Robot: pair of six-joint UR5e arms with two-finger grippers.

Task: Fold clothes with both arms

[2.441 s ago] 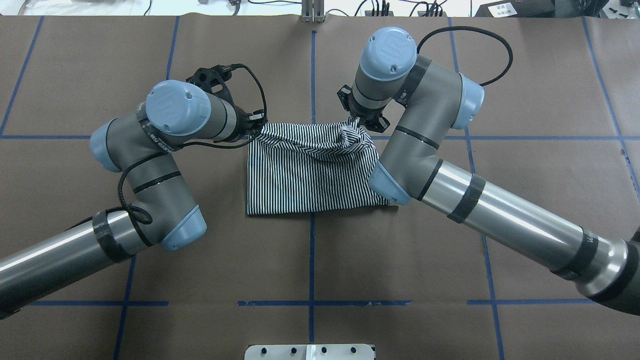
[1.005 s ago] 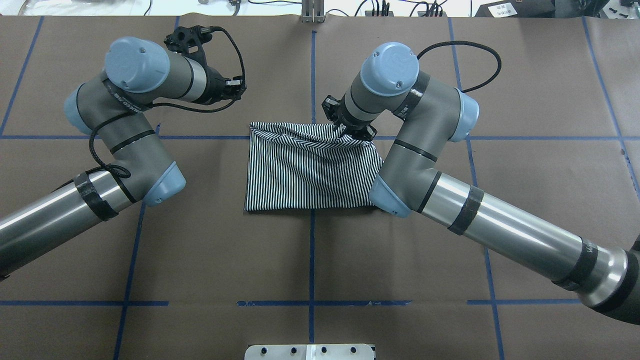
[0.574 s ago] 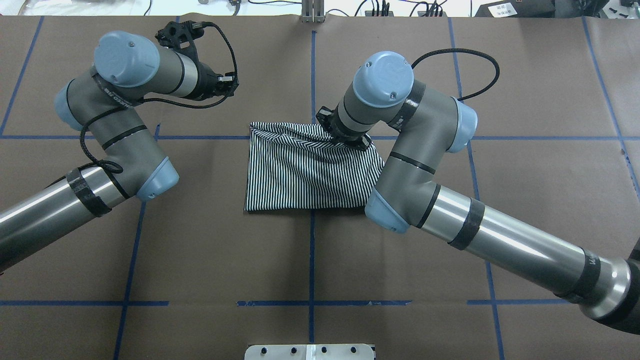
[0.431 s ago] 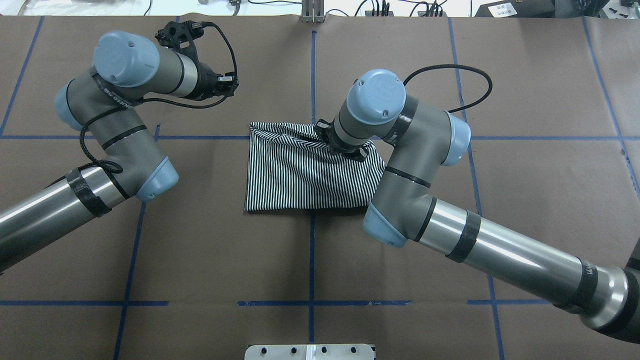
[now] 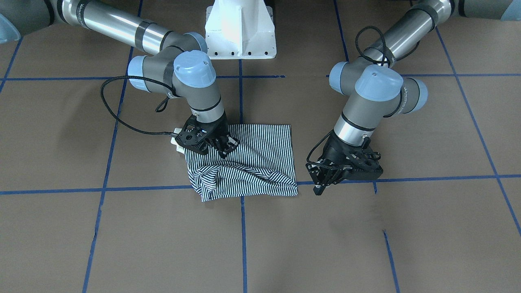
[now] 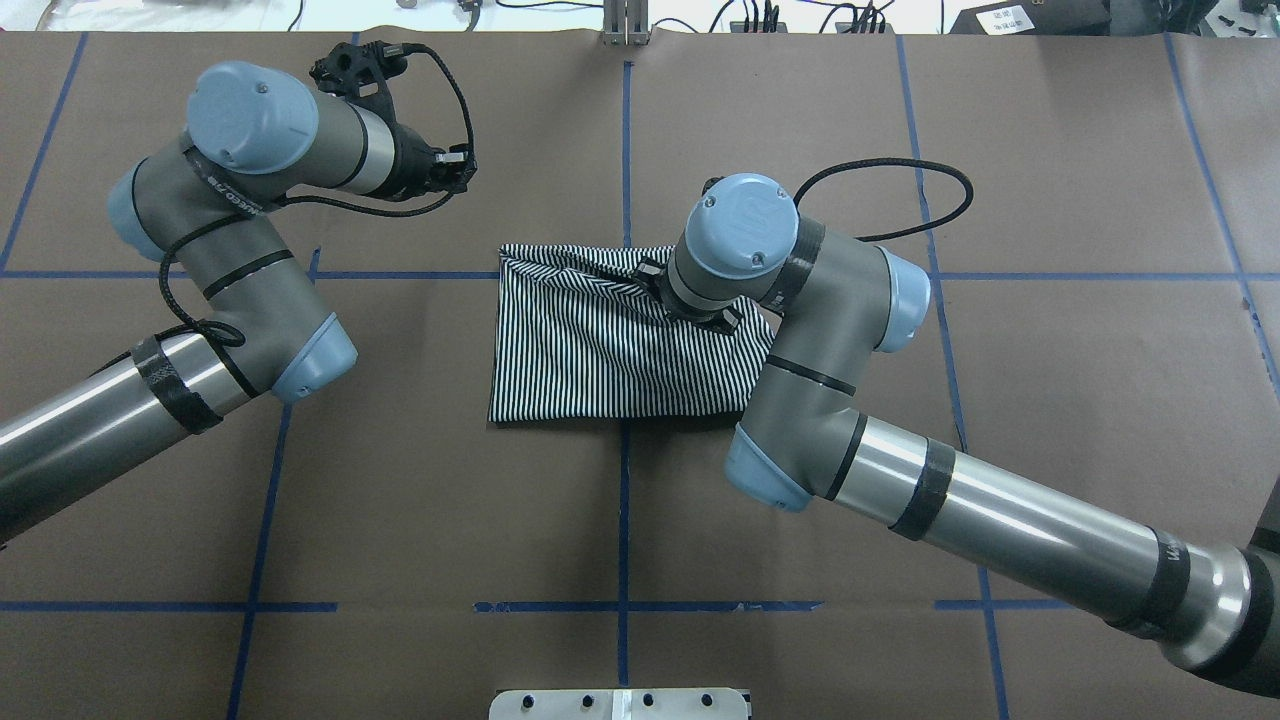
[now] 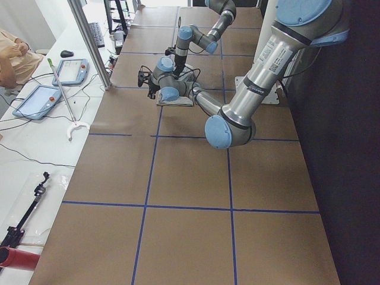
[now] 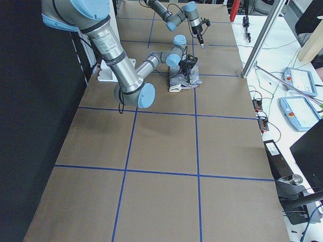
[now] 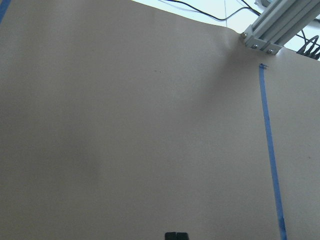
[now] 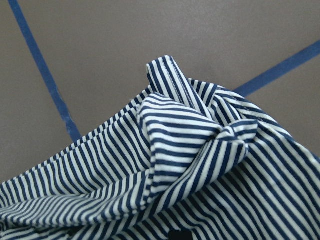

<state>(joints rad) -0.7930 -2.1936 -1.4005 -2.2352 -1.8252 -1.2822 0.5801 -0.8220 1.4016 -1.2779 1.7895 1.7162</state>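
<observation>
The striped shirt (image 6: 590,350) lies folded into a rough rectangle at the table's middle, with a bunched ridge (image 5: 244,175) along its far edge. My right gripper (image 5: 223,151) points down onto the shirt's right part and is shut just above the fabric (image 10: 190,145), holding none of it. In the overhead view its fingers are hidden under the wrist. My left gripper (image 5: 318,186) hangs shut over bare paper, to the left of the shirt and beyond its far edge, touching nothing. It also shows in the overhead view as the left gripper (image 6: 466,172). The left wrist view holds mostly brown paper.
Brown paper with blue tape lines (image 6: 624,150) covers the table (image 6: 1000,400). The white pedestal base (image 5: 240,28) stands at the robot's edge. A side bench carries pendants (image 7: 35,101) and cables, and a person's arm (image 7: 12,50) rests there. A metal post (image 7: 89,41) rises at the table's far edge.
My left gripper let go of the shirt's far left corner and drew away to the far left. My right gripper moved toward the robot over the shirt.
</observation>
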